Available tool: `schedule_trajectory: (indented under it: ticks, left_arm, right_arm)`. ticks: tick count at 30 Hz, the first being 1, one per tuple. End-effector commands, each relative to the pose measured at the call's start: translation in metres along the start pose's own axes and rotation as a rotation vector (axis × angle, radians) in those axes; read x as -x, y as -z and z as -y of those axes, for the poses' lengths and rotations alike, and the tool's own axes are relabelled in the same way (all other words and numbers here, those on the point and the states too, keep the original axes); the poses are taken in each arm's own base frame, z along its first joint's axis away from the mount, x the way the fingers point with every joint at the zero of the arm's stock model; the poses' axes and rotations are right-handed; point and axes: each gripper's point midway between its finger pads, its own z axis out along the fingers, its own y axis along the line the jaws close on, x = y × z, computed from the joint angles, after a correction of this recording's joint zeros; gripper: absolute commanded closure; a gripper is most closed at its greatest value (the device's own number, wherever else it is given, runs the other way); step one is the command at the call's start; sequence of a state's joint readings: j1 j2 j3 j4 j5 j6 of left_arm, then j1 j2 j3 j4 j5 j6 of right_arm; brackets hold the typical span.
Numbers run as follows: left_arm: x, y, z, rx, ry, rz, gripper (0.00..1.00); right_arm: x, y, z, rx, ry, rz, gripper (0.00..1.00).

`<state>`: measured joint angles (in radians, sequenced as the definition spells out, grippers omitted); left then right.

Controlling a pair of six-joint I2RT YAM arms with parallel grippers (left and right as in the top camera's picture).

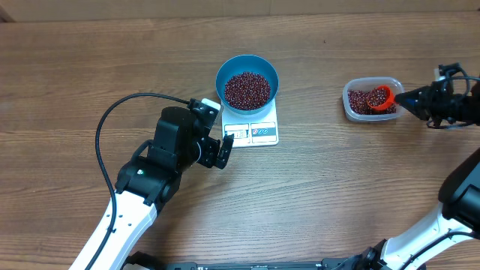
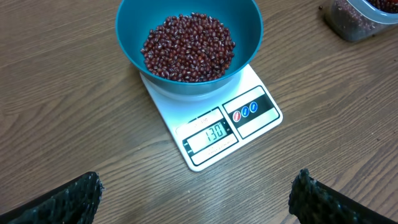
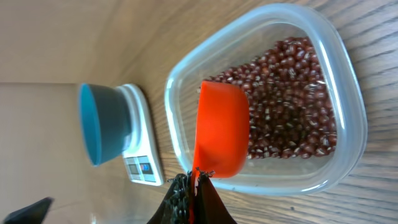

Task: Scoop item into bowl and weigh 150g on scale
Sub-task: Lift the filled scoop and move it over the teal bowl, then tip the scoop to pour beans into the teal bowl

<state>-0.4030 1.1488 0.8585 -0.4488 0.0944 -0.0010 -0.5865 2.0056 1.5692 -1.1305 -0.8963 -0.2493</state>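
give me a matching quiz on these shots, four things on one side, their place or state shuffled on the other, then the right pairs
Things
1 blue bowl
2 orange scoop
3 left gripper
4 clear tub

Place or state
A open, empty, near the front edge of the scale
B on the scale, holding beans
C on the table, apart from the scale, beans inside
D gripped by the right gripper, at the tub

Pairs: 1-B, 2-D, 3-A, 4-C
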Motion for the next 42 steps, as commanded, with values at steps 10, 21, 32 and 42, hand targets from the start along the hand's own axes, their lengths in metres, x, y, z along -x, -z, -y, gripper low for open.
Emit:
schedule_trajectory:
  ticks: [10, 21, 32, 42]
  left_arm:
    - [-0.003, -0.003, 0.000, -0.004, 0.014, -0.012, 0.00]
    - [-0.003, -0.003, 0.000, -0.004, 0.014, -0.011, 0.00]
    - [-0.003, -0.003, 0.000, -0.004, 0.014, -0.011, 0.00]
    - [-0.003, -0.003, 0.000, -0.004, 0.014, -0.011, 0.00]
  right_arm:
    - [0.004, 0.026, -0.056, 0.392, 0.085, 0.104, 0.96]
    - [-0.015, -0.019, -0.117, 0.525, 0.140, -0.028, 0.96]
    - [-0.039, -0.109, -0.183, 0.481, 0.186, -0.227, 0.96]
    - [-0.059, -0.164, -0.228, 0.364, 0.286, -0.254, 0.96]
